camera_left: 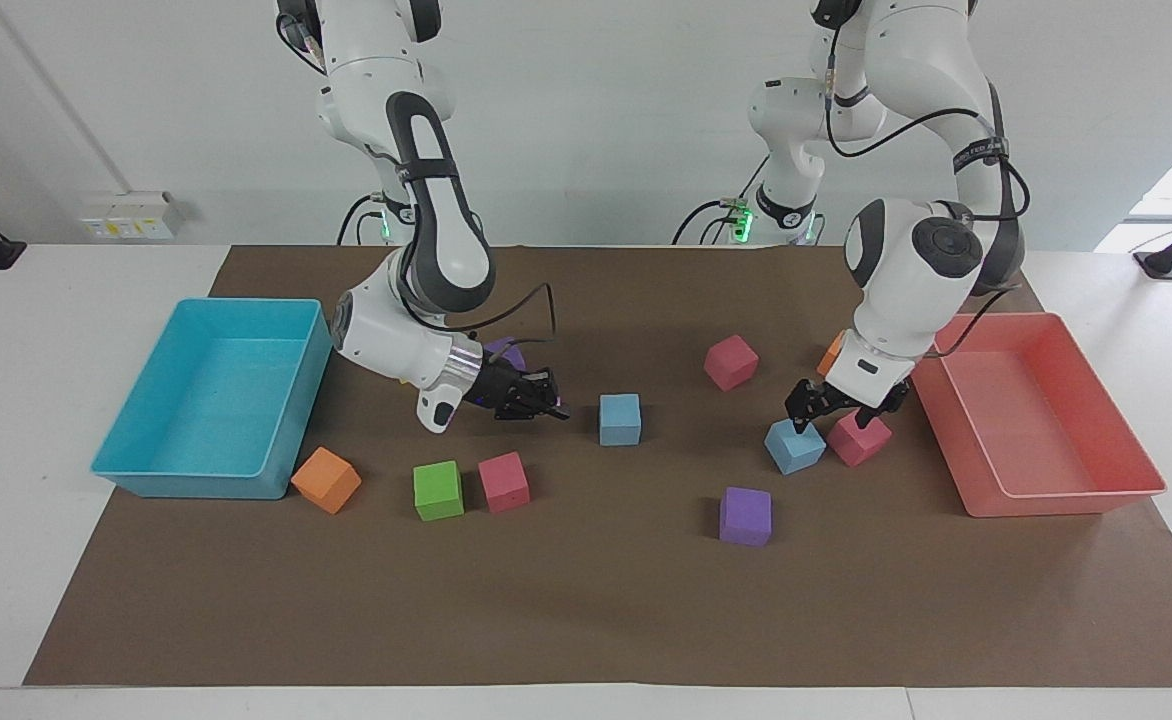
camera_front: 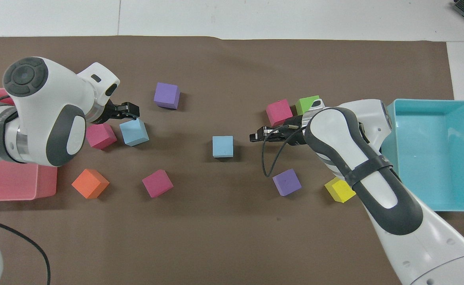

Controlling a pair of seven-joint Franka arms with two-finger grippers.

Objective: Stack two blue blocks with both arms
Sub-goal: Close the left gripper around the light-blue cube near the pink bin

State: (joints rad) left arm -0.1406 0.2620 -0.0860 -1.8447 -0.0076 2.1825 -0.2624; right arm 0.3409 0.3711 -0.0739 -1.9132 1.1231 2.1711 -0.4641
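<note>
One blue block (camera_left: 620, 419) (camera_front: 222, 146) sits mid-mat. My right gripper (camera_left: 551, 405) (camera_front: 253, 137) is low beside it, toward the right arm's end, shut with nothing in it and a short gap from the block. The second blue block (camera_left: 795, 446) (camera_front: 134, 132) lies toward the left arm's end, next to a pink cube (camera_left: 858, 437). My left gripper (camera_left: 839, 410) (camera_front: 131, 112) hangs open above these two, one fingertip in line with the blue block's top edge in the picture. Whether it touches I cannot tell.
A turquoise tray (camera_left: 206, 305) stands at the right arm's end, a pink tray (camera_left: 1056, 495) at the left arm's end. Pink (camera_left: 503, 481), green (camera_left: 437, 490), orange (camera_left: 326, 479) and purple (camera_left: 745, 516) cubes are scattered on the brown mat, with a yellow cube (camera_front: 339, 189) under the right arm.
</note>
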